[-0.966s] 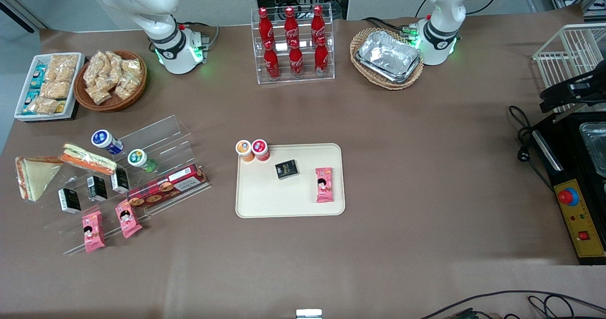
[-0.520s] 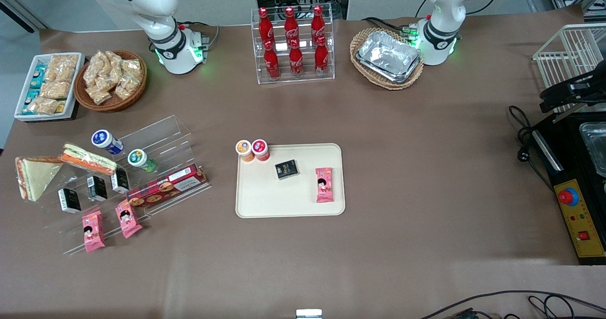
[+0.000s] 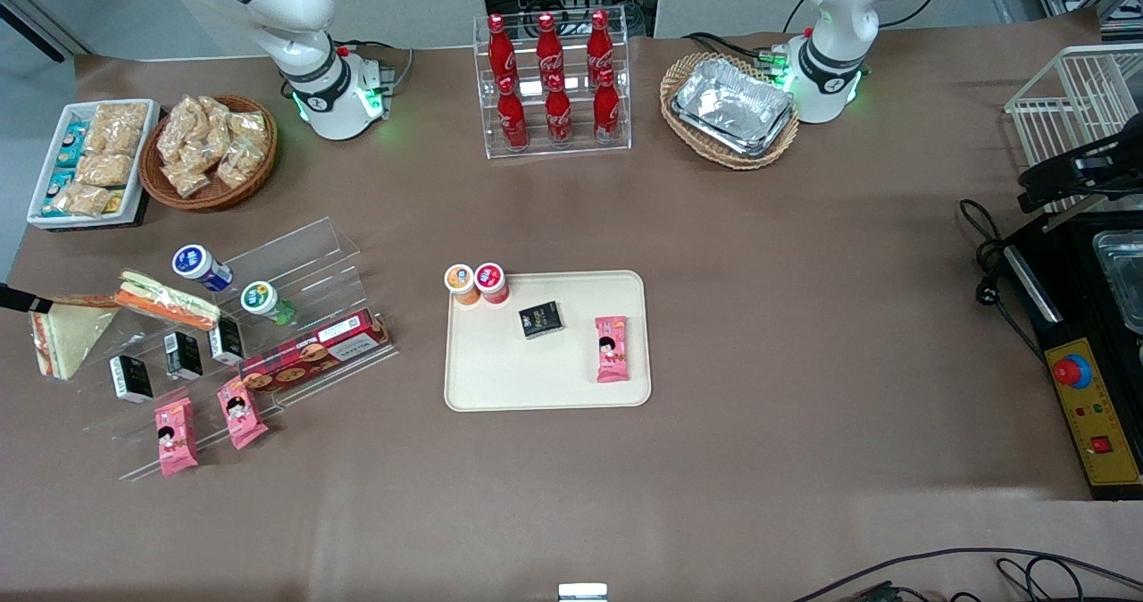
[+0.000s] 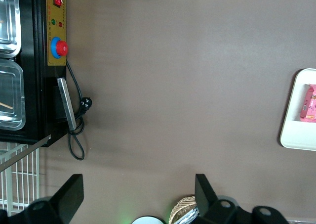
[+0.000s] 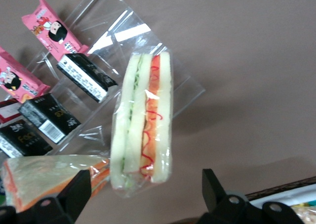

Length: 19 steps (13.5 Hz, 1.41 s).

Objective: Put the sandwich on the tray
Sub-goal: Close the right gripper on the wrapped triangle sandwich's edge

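Observation:
One clear-wrapped sandwich lies at the working arm's end, on the edge of a clear acrylic stand. In the right wrist view this sandwich shows its edge of green and orange-red filling. A second sandwich rests on the stand, and the right wrist view catches a corner of that sandwich. My gripper hovers open above the first sandwich, its fingers apart on either side of the wedge's end and not touching it. Only a black tip of the gripper shows in the front view. The cream tray lies mid-table.
On the tray sit two small cups, a black box and a pink packet. The stand holds black boxes, pink packets, a red biscuit box and two jars. A snack basket stands farther back.
The gripper's black tip has come into the front view at the frame's edge, above the sandwich on the stand's edge. Nothing on the table has moved.

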{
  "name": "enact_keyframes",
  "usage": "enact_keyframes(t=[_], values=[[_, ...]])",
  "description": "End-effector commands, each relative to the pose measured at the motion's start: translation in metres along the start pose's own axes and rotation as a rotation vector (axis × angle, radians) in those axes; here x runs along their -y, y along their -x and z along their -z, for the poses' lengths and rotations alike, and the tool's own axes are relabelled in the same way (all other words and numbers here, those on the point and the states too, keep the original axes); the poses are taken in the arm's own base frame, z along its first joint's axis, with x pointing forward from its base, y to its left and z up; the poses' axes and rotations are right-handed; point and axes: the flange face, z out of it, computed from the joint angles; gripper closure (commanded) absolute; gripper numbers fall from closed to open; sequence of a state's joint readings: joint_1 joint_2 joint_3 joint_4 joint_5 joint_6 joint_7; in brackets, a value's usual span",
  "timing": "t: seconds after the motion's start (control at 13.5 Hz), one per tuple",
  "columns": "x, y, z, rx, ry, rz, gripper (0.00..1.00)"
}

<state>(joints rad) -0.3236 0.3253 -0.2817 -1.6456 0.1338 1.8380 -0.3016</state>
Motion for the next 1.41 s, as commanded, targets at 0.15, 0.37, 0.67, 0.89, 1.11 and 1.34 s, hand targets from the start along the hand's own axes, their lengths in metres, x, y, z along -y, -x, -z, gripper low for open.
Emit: enact_keyframes(t=[0.15,0.37,0.67,0.89,1.11,1.34], values=[[-0.002,-0.007,-0.034,-0.005,-0.055,-0.043,0.0],[-0.003,-0.005,-0.051,-0.014,-0.05,-0.049,0.0],[-0.001,-0.005,-0.053,-0.013,-0.068,-0.059,0.4],[0.003,-0.006,-0.049,-0.015,-0.07,-0.066,0.7],[0.009,-0.009,-0.035,-0.038,-0.068,-0.086,0.7],[0.067,-0.024,0.026,-0.108,-0.033,0.023,0.69]])
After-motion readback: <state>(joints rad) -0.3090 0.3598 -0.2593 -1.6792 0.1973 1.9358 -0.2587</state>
